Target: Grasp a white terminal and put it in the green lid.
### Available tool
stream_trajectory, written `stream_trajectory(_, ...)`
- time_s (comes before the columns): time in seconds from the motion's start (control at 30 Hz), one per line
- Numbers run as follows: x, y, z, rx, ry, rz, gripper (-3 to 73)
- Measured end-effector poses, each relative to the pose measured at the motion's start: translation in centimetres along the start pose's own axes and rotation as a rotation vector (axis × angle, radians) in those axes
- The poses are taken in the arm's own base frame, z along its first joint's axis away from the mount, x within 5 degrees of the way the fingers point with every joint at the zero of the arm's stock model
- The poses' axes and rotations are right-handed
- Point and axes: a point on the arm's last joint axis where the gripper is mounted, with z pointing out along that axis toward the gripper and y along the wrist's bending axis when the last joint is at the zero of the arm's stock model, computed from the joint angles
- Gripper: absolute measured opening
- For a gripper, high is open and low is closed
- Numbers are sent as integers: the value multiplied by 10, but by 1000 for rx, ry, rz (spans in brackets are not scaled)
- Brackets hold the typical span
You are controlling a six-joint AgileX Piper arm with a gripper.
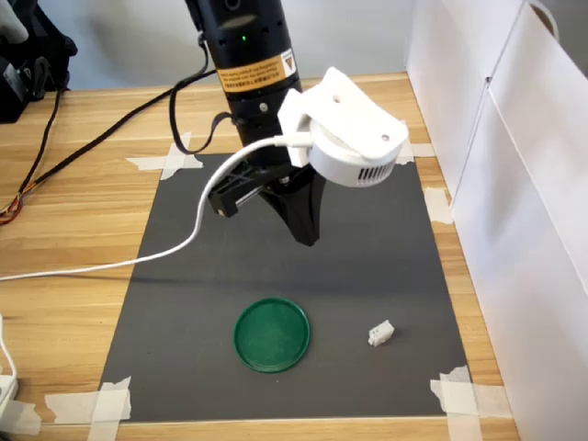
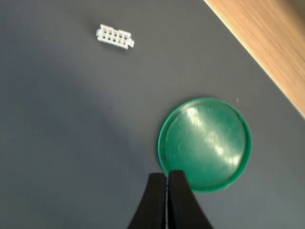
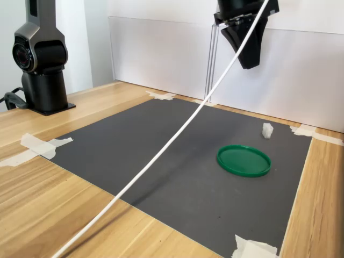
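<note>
Terminal (image 1: pixel 379 333) sits loose on the dark mat (image 1: pixel 184 276), near the lid (image 1: pixel 272 333) but apart, on the first exterior view's right. We see the gripper (image 2: pixel 167 179) clenched, empty, hanging high above the mat.

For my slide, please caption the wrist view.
Closed claw above the green lid; white terminal lies apart on the dark mat.

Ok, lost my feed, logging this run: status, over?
Gripper shut, empty, high above the mat. White terminal on the mat, apart from the green lid; lid empty. Nothing between them.
</note>
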Motion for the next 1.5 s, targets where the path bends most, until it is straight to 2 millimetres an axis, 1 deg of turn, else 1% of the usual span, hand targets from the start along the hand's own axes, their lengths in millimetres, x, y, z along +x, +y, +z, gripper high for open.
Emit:
stream_trajectory(0.1, -5, -2, 2, -17, -7, -15, 104)
stream_trajectory(0.13, -6, -3, 3, -26, -4, -14, 169)
stream_trajectory(0.17, -6, -3, 3, -26, -5, -12, 200)
stream_trajectory(0.2, -7, -4, 3, -26, -7, -6, 269)
stream_trajectory(0.23, -7, -4, 5, -27, -6, 3, 319)
stream_trajectory(0.37, -7, -4, 12, -37, 5, 17, 563)
stream_trajectory(0.4, -8, -2, 14, -40, 10, 11, 614)
stream_trajectory(0.47, -10, 1, 18, -48, 16, -5, 666)
stream_trajectory(0.57, -15, 11, 21, -76, 26, -50, 701)
stream_trajectory(0.67, -20, 20, 21, -112, 15, -97, 708)
stream_trajectory(0.77, -22, 22, 21, -130, 3, -111, 709)
stream_trajectory(0.83, -25, 21, 22, -133, -5, -93, 709)
stream_trajectory(1.0, -37, 14, 33, -152, 26, 43, 709)
stream_trajectory(1.07, -43, 14, 36, -148, 31, 49, 711)
stream_trajectory(1.13, -51, 19, 39, -137, 45, 35, 711)
stream_trajectory(1.2, -56, 26, 49, -128, 75, 22, 711)
stream_trajectory(1.27, -57, 31, 61, -126, 106, 27, 711)
stream_trajectory(1.33, -55, 31, 73, -122, 140, 34, 711)
stream_trajectory(1.5, -51, 29, 88, -107, 170, 32, 711)
